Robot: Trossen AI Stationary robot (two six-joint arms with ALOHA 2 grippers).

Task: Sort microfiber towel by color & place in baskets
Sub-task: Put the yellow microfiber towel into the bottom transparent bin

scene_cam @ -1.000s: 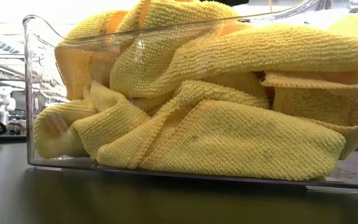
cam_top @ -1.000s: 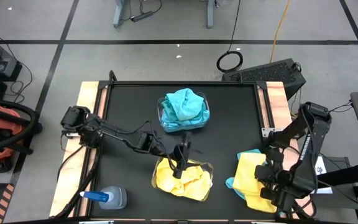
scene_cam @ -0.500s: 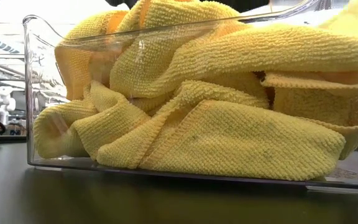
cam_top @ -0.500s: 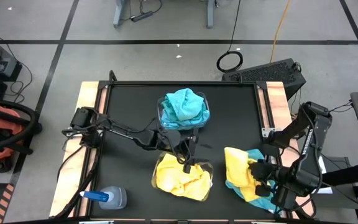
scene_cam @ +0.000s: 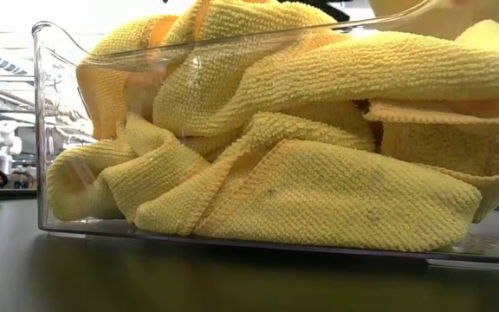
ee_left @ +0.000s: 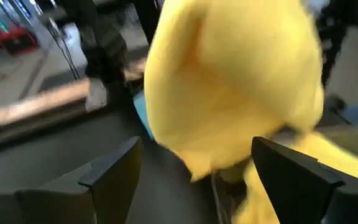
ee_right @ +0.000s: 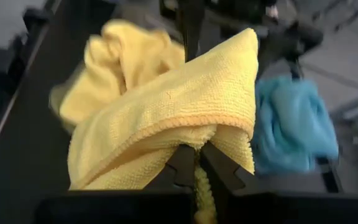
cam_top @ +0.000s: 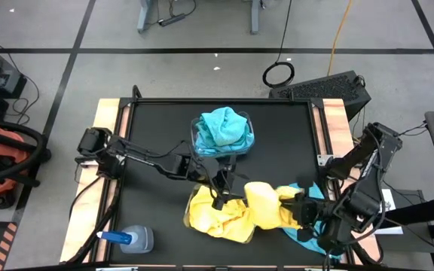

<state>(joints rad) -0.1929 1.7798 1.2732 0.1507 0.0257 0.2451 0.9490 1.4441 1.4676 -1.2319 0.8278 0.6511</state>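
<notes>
Since a second ago my right gripper (cam_top: 301,211), clamped on a yellow towel (cam_top: 266,205), reaches the yellow basket (cam_top: 194,197); left gripper (cam_top: 218,197) gapes there. I count two baskets; turquoise basket (cam_top: 196,135) behind.

A spray bottle (cam_top: 130,239) lies at the black table's (cam_top: 157,128) near-left corner.

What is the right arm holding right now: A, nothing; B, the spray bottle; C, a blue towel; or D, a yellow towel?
D: the right wrist view shows the right gripper shut on a yellow towel, and from above that towel hangs beside the basket of yellow towels.
</notes>
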